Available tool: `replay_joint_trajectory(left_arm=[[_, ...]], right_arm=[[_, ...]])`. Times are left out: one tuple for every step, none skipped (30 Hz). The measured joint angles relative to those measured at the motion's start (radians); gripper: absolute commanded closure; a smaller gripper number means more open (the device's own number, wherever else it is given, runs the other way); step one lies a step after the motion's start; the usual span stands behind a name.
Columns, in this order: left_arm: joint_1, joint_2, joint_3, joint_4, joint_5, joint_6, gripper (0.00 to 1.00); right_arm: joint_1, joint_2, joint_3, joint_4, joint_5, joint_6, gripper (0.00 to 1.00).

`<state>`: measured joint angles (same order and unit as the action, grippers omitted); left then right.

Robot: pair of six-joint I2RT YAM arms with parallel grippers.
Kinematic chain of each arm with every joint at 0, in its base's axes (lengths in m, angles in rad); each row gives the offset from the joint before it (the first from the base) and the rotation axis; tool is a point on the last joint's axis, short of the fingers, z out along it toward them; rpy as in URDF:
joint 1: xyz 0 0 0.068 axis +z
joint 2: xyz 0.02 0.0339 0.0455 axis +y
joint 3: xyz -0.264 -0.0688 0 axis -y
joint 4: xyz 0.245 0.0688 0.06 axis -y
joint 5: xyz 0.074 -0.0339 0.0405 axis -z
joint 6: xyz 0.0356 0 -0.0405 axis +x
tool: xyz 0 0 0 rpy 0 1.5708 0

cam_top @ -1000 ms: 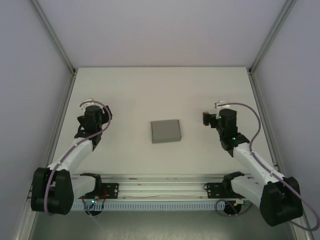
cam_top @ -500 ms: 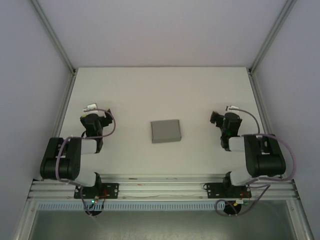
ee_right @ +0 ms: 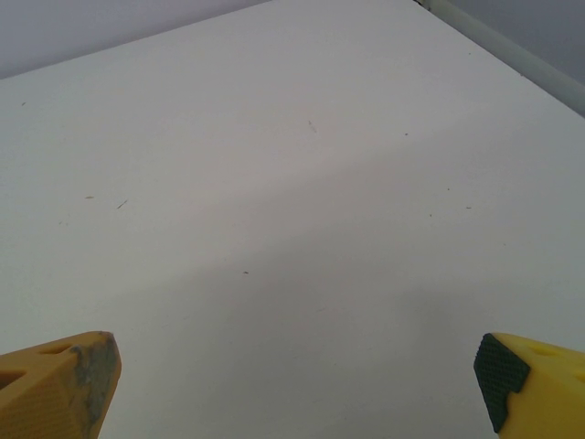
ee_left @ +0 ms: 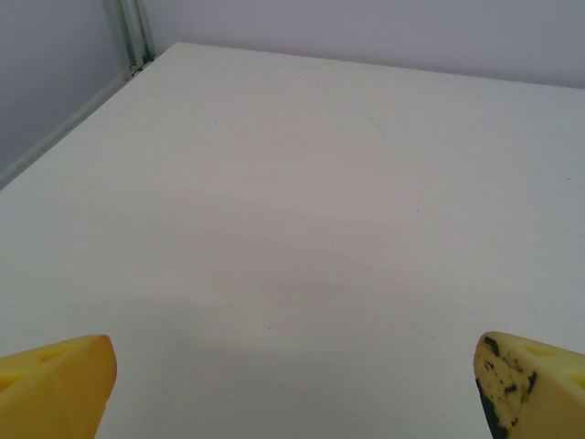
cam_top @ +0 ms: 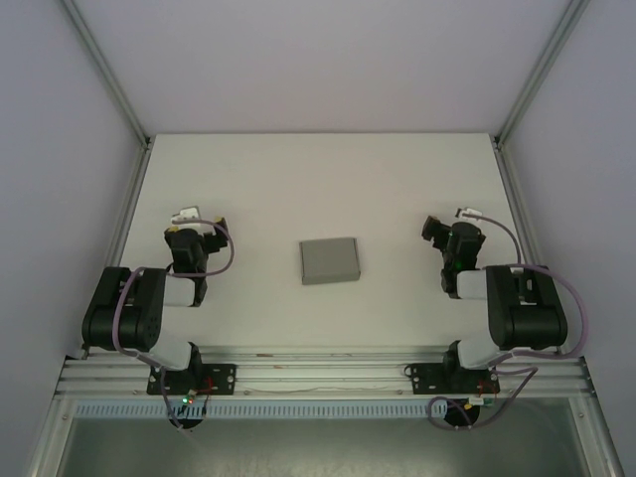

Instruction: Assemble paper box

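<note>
Sitting at the middle of the table (cam_top: 298,169), the box (cam_top: 329,259) looks folded shut (a darker near edge hints at height) — probably finished. Well apart from it, the left gripper (ee_left: 292,389) and right gripper (ee_right: 292,384) gape wide — empty.

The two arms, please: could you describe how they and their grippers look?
The left arm and right arm have bulky black joints, white links and looping purplish cables. The left gripper and right gripper have blunt yellow fingers; one right finger shows a black textured pad.
</note>
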<state>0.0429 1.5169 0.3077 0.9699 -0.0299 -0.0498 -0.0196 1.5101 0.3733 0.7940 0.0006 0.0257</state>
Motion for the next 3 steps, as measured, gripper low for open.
replay_joint_trajectory(left_arm=[[0.0, 0.0, 0.0, 0.0, 0.0, 0.0, 0.0], [-0.002, 0.0, 0.0, 0.0, 0.0, 0.0, 0.0], [-0.002, 0.0, 0.0, 0.0, 0.0, 0.0, 0.0]], right_arm=[[0.0, 0.0, 0.0, 0.0, 0.0, 0.0, 0.0], [0.0, 0.0, 0.0, 0.0, 0.0, 0.0, 0.01], [0.0, 0.0, 0.0, 0.0, 0.0, 0.0, 0.0]])
